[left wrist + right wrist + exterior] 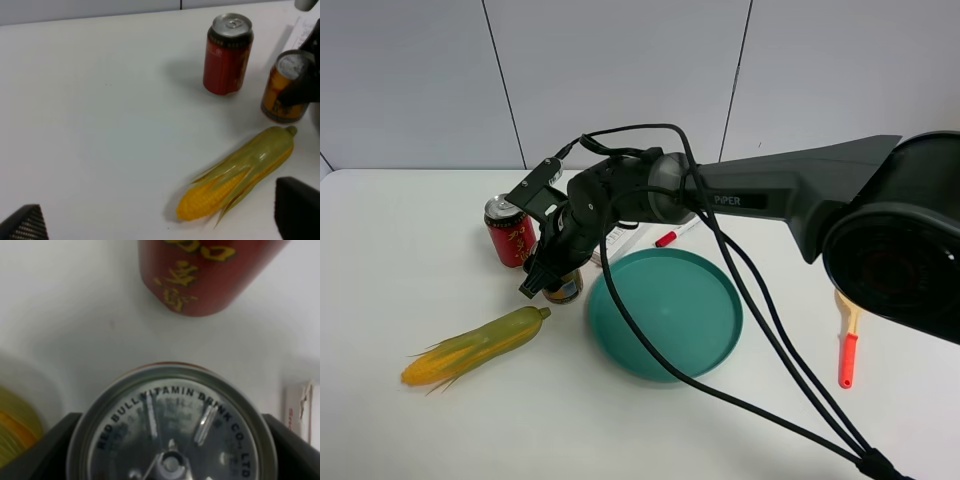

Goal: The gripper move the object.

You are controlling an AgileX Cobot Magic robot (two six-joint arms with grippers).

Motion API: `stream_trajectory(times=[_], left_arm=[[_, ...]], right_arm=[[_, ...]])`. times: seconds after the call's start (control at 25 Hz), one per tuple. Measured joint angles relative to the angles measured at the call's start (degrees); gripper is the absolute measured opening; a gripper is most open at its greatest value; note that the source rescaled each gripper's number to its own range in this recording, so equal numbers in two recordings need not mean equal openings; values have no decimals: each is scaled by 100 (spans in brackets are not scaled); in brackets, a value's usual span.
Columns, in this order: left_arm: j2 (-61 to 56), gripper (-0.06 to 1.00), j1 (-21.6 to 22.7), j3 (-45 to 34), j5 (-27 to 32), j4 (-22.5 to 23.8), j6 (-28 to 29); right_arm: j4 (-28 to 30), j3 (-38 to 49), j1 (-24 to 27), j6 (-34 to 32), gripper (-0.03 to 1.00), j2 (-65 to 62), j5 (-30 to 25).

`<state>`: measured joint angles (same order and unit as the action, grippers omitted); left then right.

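The small gold-yellow can point(566, 289) stands upright on the white table between the taller red can point(510, 231) and the teal plate point(670, 310). My right gripper point(542, 276) reaches across from the right and its black jaws sit on both sides of the can, against its rim. In the right wrist view the can's silver top point(172, 435) fills the space between the two fingers point(47, 445). The left wrist view shows the can point(282, 95) with a black finger point(301, 89) on it. My left gripper point(160, 220) is open and empty, above the table near the corn.
A plastic corn cob point(475, 345) lies to the front left of the can, also in the left wrist view point(240, 175). The red can point(227, 55) stands just behind. A red marker point(665, 238) and papers point(620, 238) lie behind the plate. A red-handled tool point(847, 355) lies at the right.
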<state>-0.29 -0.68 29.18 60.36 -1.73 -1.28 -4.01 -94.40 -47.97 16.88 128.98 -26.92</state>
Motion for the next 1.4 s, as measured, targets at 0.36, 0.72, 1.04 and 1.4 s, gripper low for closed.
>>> stream_trajectory(times=[0.36, 0.72, 1.04, 1.4], left_arm=[[0, 100, 0, 0, 0, 0, 0], [0, 100, 0, 0, 0, 0, 0], [0, 100, 0, 0, 0, 0, 0], [0, 100, 0, 0, 0, 0, 0]], right_arm=[[0, -6, 0, -7, 81, 0, 0], [11, -11, 0, -1, 97, -40, -225], [6, -18, 0, 10, 97, -1054, -1674], [6, -24, 0, -2, 97, -2163, -3337]])
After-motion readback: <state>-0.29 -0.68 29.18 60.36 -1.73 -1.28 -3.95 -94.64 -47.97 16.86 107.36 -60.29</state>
